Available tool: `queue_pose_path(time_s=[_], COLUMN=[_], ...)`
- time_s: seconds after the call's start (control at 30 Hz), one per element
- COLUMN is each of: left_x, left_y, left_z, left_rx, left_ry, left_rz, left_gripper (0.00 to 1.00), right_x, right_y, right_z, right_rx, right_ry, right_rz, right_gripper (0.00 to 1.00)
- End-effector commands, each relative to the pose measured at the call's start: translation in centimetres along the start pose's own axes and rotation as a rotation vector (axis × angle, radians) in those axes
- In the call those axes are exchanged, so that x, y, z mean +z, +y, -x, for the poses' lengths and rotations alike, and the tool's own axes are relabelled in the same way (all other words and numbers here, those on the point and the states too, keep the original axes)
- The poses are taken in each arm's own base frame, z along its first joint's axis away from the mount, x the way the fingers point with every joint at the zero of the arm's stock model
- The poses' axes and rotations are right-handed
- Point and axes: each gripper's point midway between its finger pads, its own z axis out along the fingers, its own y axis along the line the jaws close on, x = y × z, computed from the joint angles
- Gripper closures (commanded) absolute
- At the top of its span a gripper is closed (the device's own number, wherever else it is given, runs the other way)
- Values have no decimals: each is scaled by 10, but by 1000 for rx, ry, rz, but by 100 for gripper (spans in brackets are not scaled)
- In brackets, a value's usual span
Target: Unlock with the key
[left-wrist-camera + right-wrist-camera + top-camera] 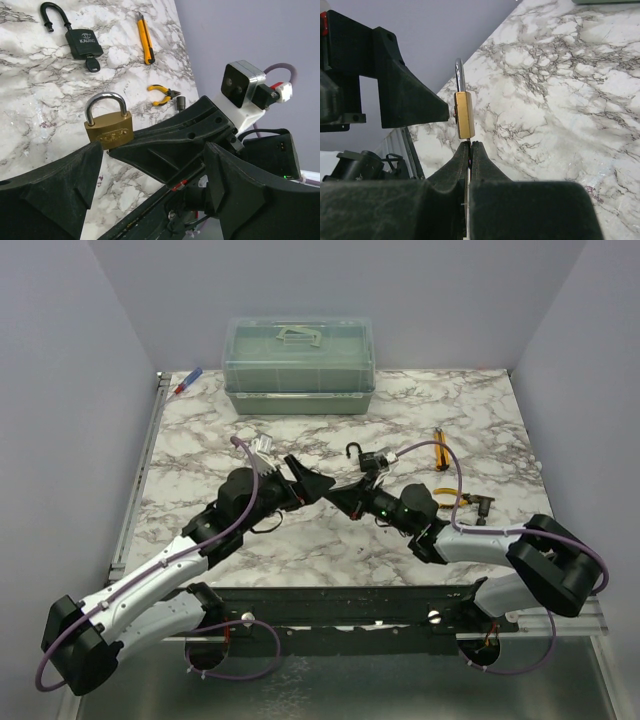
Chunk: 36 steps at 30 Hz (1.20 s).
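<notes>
Key (92, 64) at 11 o'clock, touching the black padlock (84, 42) at its base: light, stiff, tiny; likely best pinched by its head. Left fingers (50, 190) wide; right fingers (451, 172) shut beneath brass padlock (464, 115).

The table (480, 420) has a white marble pattern with grey veins. The brass padlock (108, 129) is golden, its shackle (105, 96) silver. The other padlock (84, 42) and the key (92, 64) are black.
</notes>
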Motion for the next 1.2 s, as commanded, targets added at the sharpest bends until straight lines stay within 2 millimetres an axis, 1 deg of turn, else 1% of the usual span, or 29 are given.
queue_pose_path(time_s=[0.0, 0.1, 0.17, 0.27, 0.37, 0.47, 0.67, 0.77, 0.87, 0.9, 1.1, 1.17], left_x=[7, 12, 13, 11, 11, 16, 27, 31, 33, 34, 41, 43], left_y=[1, 5, 9, 21, 22, 23, 19, 20, 22, 23, 31, 35], left_z=[6, 4, 5, 4, 5, 5, 4, 5, 6, 6, -2, -7], left_rx=[0, -3, -2, -2, -8, -11, -9, -8, -12, -13, -24, -35], left_ry=[-20, -8, -11, -11, -17, -11, 0, -3, -13, -15, 7, 24], left_rz=[37, 62, 86, 151, 160, 166, 160, 167, 176, 181, 202, 208], left_gripper=[15, 19, 20, 20, 20, 20, 25, 27, 31, 34, 69, 79], right_x=[-5, -8, -9, -10, -11, -11, -10, -10, -10, -11, -10, -8], right_y=[11, 11, 10, 8, 8, 8, 7, 7, 6, 6, 4, 3], right_z=[12, 14, 16, 16, 16, 15, 13, 13, 14, 13, 12, 11], right_rx=[-37, -38, -37, -41, -43, -43, -42, -41, -43, -44, -46, -43], right_ry=[-39, -44, -49, -45, -38, -33, -28, -26, -27, -25, -15, -7], right_rz=[45, 40, 28, 13, 12, 12, 11, 11, 4, 2, -9, -16], right_gripper=[100, 100, 100, 100, 100, 100, 100, 100, 100, 100, 100, 100])
